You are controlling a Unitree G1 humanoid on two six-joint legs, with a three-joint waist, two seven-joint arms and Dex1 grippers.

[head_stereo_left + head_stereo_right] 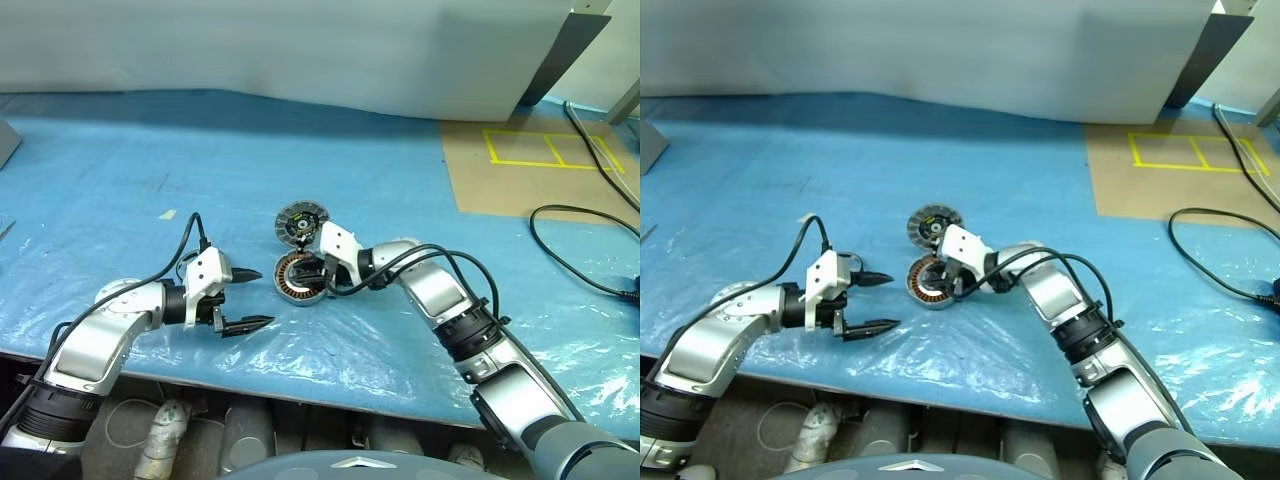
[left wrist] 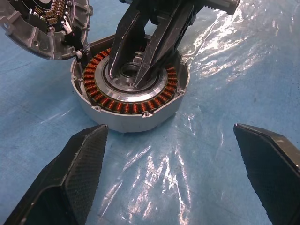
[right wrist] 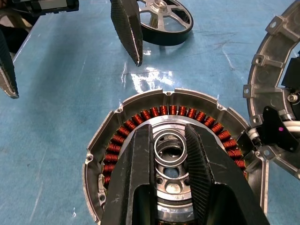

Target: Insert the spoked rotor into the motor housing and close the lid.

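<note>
Stator (image 3: 171,154) is sitting inside the motor housing (image 2: 131,110), the right gripper (image 3: 170,150) clamping its hub. Left gripper (image 1: 250,298) is hovering spread apart beside the housing; lid (image 1: 298,221) is touching its far rim.

No readable text, labels, brands or numbers on any surface.

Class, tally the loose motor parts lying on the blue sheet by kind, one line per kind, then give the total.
motor housing: 1
lid: 1
spoked rotor: 1
Total: 3
</note>
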